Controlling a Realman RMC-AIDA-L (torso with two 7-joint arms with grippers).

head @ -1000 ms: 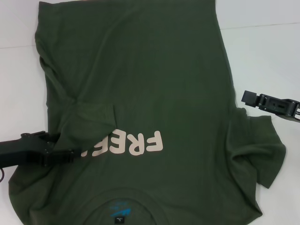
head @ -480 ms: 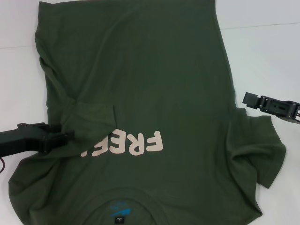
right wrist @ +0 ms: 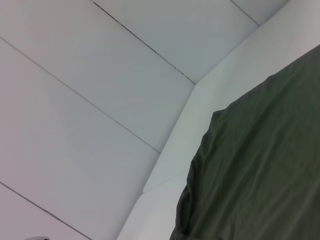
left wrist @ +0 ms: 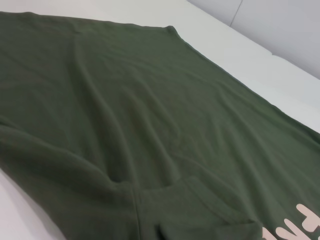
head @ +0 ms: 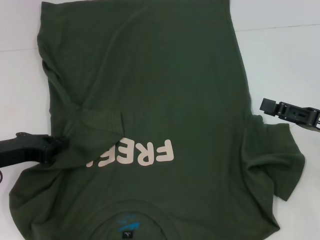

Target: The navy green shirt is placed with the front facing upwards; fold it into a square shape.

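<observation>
Head view: the navy green shirt (head: 150, 115) is spread front-up across the middle of the white bench (head: 280, 60), collar and blue neck label (head: 127, 231) twd the near edge, hem twd the far edge; the pale "FREE" lettering (head: 145, 154) is read upside down from this cam. One sleeve is folded inward over the chest on the left side, covering the end of the lettering; the other sleeve is spread, rumpled, twd the right edge. The left gripper (head: 52, 147) is seen low at the shirt's left border, tips at or on the cloth beside the folded sleeve; whether its fingers are clenched or released can't be told, since they merge w/ the dark fabric. The right gripper (head: 267, 106) is held just off the shirt's right side, above the spread sleeve, apart from the cloth; its fingers can't be judged either. Left wrist view: the shirt (left wrist: 150, 125) fills most of the pic, w/ soft creases, the folded sleeve's seam near the cam and a bit of lettering (left wrist: 300, 222) at the corner; no fingers shown. Right wrist view: a shirt edge (right wrist: 260, 170) is seen against the white bench (right wrist: 100, 100); no fingers shown.
</observation>
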